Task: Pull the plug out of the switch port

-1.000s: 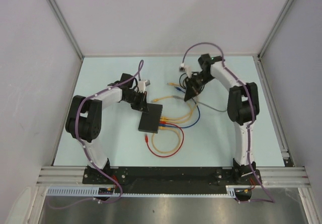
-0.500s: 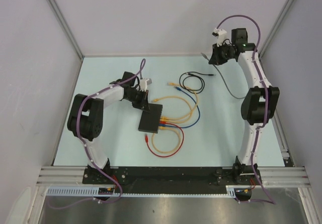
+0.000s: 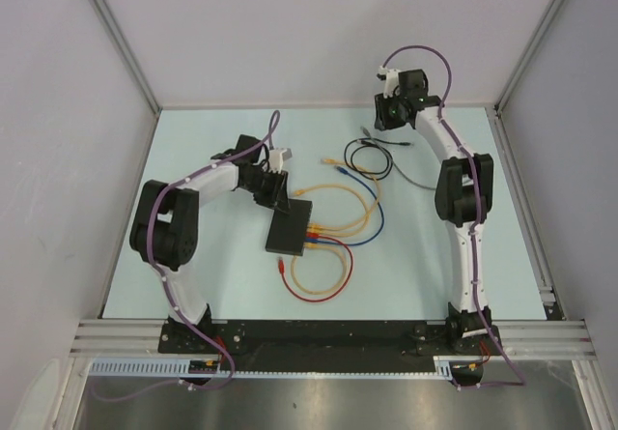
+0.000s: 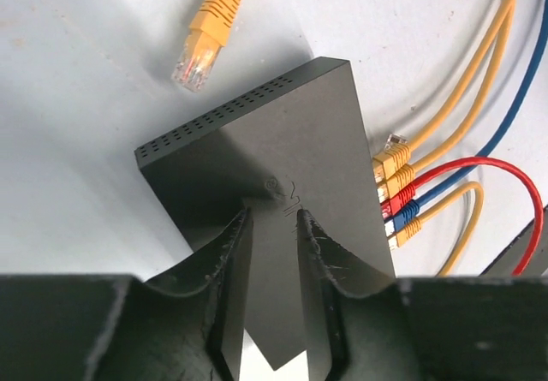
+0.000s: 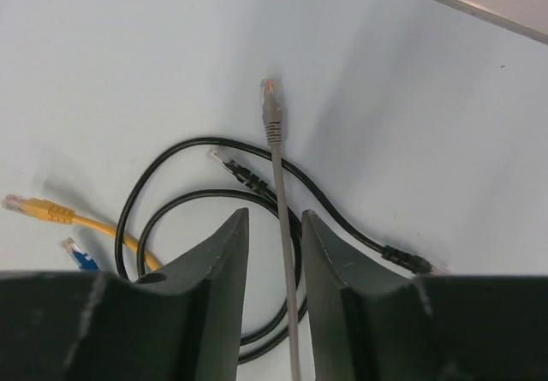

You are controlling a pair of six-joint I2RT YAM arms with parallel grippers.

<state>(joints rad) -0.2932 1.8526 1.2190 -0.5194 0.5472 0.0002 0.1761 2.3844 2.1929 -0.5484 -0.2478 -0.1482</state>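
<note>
The flat black switch [image 3: 289, 230] [image 4: 291, 141] lies mid-table with yellow, red and blue plugs [image 4: 396, 188] [image 3: 311, 233] seated in its ports. My left gripper [image 3: 276, 189] [image 4: 274, 215] stands over the switch's far corner, jaws slightly apart, nothing between them. A grey plug [image 5: 272, 107] [image 3: 363, 129] lies loose on the table at the back, its cable trailing right. My right gripper [image 3: 388, 113] [image 5: 273, 214] hovers above that cable, open; the cable shows in the gap well below the fingers.
A coiled black cable [image 3: 372, 157] [image 5: 242, 172] lies under the grey one. A loose yellow plug [image 4: 208, 34] rests beyond the switch, and a yellow plug [image 5: 38, 210] beside the coil. Yellow, blue and red cables [image 3: 333, 256] loop right of the switch.
Both grippers have opened. The right arm moved from the table's middle to the back and let go of the grey cable, which now lies on the table. The left arm barely moved.
</note>
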